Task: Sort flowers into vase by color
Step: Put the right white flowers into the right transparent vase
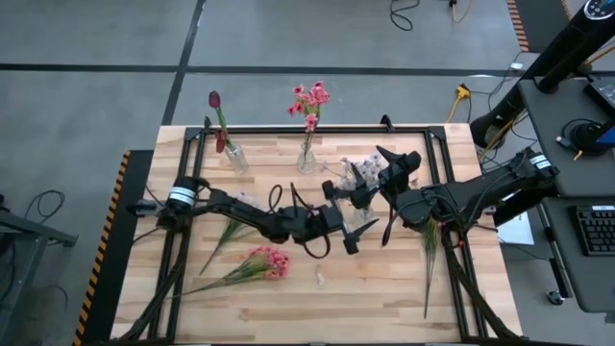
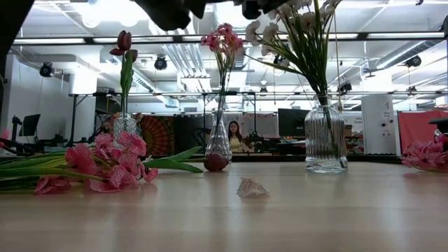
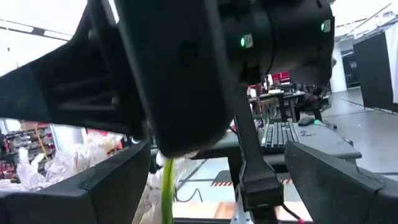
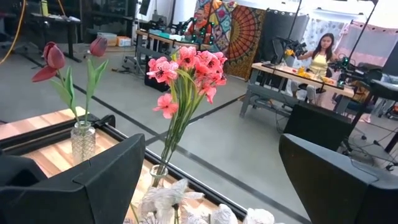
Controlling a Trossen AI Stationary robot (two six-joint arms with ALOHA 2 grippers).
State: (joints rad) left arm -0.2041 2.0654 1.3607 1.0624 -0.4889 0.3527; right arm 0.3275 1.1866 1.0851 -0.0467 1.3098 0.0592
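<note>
Both grippers hover over the white-lavender spray [image 1: 363, 171], which stands in a ribbed vase [image 2: 325, 138] mid-tabletop. Left gripper [image 1: 348, 223] jaws released, green stem between them. Right gripper [image 1: 392, 160] jaws released above the blossoms.

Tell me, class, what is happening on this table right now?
Two robot arms are sorting artificial flowers into three glass vases by colour. Both meet over the white flowers' vase: the left gripper and right gripper stand open beside the white flowers, holding nothing. The red tulips and some pink flowers already stand in the back vases. A pink bunch and green stems lie on the table, unsorted.
</note>
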